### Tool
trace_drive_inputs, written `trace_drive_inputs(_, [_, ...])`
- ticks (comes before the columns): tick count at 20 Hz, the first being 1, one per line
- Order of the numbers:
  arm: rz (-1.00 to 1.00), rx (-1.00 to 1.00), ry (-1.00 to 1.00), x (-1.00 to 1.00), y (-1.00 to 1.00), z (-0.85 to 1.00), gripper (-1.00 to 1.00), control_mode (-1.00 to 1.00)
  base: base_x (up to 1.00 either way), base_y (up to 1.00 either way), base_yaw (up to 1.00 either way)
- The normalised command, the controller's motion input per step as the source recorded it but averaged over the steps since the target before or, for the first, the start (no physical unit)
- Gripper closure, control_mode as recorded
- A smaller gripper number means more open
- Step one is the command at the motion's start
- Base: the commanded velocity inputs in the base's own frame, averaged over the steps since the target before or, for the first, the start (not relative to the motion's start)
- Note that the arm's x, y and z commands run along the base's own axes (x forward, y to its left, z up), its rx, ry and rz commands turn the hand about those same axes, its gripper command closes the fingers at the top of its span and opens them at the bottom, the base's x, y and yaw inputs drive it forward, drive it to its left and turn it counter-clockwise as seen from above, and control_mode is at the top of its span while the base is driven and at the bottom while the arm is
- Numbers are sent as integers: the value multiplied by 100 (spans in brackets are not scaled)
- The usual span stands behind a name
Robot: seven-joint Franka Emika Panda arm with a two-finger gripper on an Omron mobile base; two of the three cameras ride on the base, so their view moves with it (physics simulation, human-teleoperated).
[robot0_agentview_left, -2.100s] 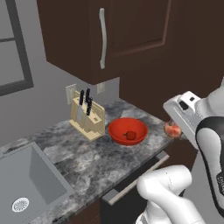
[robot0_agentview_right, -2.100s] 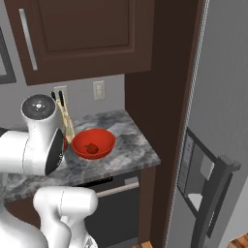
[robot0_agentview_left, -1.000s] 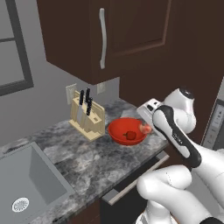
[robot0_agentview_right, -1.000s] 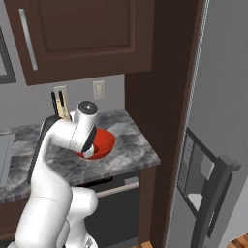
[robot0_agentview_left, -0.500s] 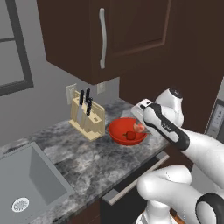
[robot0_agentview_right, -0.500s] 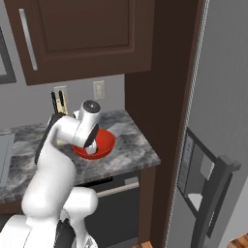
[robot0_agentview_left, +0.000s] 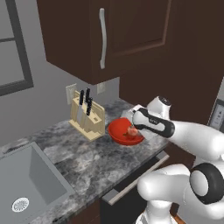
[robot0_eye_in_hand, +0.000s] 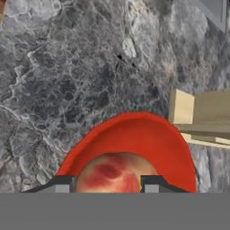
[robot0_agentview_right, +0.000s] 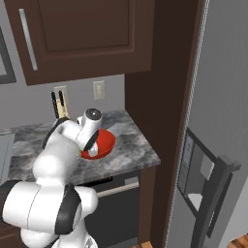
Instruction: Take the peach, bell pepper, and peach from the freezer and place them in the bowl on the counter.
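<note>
My gripper (robot0_agentview_left: 132, 130) is shut on a pinkish-orange peach (robot0_agentview_left: 131, 131) and hovers low over the red bowl (robot0_agentview_left: 117, 130) on the marbled counter (robot0_agentview_left: 83, 162). In the hand view the peach (robot0_eye_in_hand: 114, 175) sits between my two dark fingertips (robot0_eye_in_hand: 63, 183), with the bowl's red inside (robot0_eye_in_hand: 134, 137) right beneath it. From the right base view my white arm covers most of the bowl (robot0_agentview_right: 107, 142). The bell pepper is hidden. The freezer (robot0_agentview_right: 215, 97) stands at the far right, its grey door with a dispenser panel.
A wooden knife block (robot0_agentview_left: 87, 117) stands just behind and left of the bowl, close to my hand (robot0_eye_in_hand: 202, 117). A sink (robot0_agentview_left: 26, 183) is set in the counter's left end. Dark wall cabinets (robot0_agentview_left: 109, 35) hang overhead.
My arm has swung left from the counter's right end, carrying the peach, and now holds it low over the bowl. The jaws have stayed shut on it.
</note>
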Motion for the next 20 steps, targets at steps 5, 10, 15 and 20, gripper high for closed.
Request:
trace_drive_inputs(5, [0,0,2,46,0,-46,100,-100,0,0,0])
trace_drive_inputs(10, [0,0,1,39,0,-43,100,-100,0,0,0])
trace_drive_inputs(15, [1,0,1,23,0,-41,-100,-100,0,0,0])
trace_drive_inputs(20, [0,0,0,0,0,-36,-100,-100,0,0,0])
